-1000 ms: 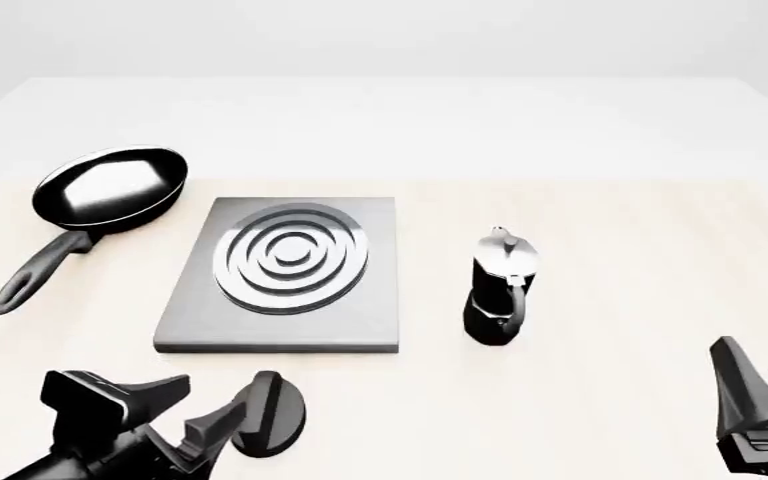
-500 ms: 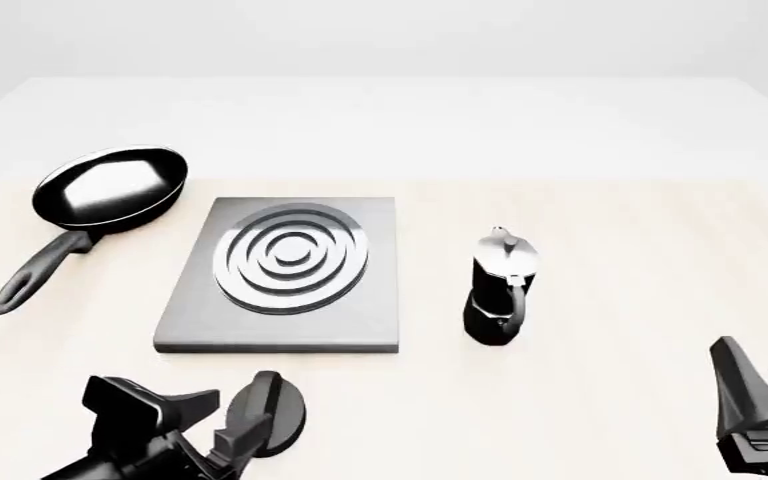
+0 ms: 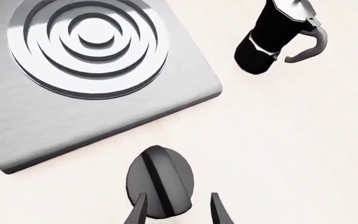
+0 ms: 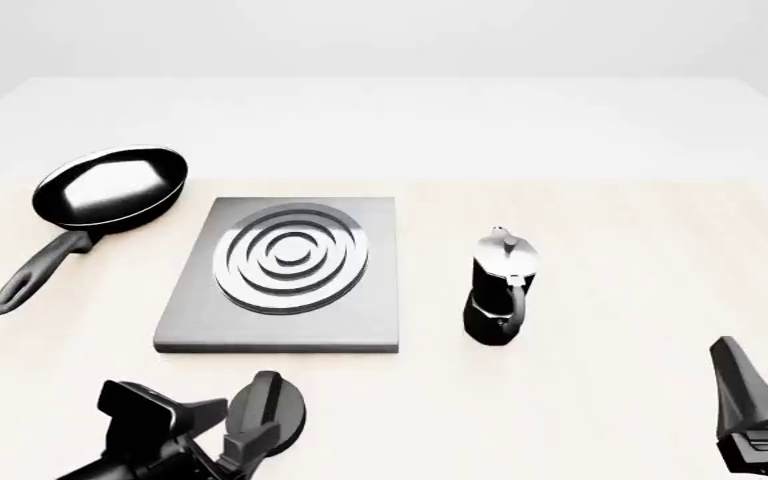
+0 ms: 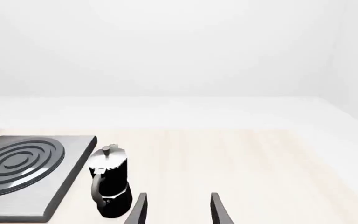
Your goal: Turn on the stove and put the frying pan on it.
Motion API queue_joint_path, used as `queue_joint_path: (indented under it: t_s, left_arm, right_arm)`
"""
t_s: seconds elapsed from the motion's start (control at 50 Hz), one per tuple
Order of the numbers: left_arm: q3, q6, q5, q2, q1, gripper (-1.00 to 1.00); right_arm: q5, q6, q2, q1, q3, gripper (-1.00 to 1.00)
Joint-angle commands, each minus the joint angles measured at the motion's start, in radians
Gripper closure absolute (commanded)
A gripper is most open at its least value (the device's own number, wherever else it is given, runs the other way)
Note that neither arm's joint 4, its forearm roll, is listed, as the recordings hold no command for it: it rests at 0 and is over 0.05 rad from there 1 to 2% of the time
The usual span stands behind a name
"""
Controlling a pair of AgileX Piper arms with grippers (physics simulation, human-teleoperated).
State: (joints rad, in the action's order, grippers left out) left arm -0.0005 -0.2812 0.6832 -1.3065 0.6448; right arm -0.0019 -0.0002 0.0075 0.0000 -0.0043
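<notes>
Over the last second the left gripper has slid rightward along the near edge of the table and closed in on the knob; the right gripper, the pan and the pot have not moved. The left arm comes in low from the near-left corner, its jaws spread, one finger on each side of the knob's near part; whether either finger touches the knob is hard to tell, though the tips show near the bottom of the left wrist view. The knob sits just near of the stove, its ridge running roughly near to far. The stove lies flat at centre-left with its burner rings facing up. The frying pan rests on the table to the far left of the stove, apart from it, its long handle pointing near and slightly left. A moka pot stands upright right of the stove, its handle toward the near side. The right gripper waits at the near-right corner, partly cut off, jaws spread over bare table, holding nothing.
</notes>
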Motion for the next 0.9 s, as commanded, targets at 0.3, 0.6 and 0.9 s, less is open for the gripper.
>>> queue_joint_path:
  t_s: [0.3,0.6,0.9]
  left_arm:
    - [0.000,-0.013,0.094,-0.128,0.017,-1.00]
    - [0.000,-0.021,0.168,-0.223,0.034,-1.00]
    - [0.000,-0.029,0.135,-0.193,0.085,-1.00]
  right_arm:
    - [0.000,0.000,0.000,0.000,0.000,-1.00]
    - [0.000,0.000,0.000,0.000,0.000,-1.00]
    - [0.000,0.000,0.000,0.000,0.000,-1.00]
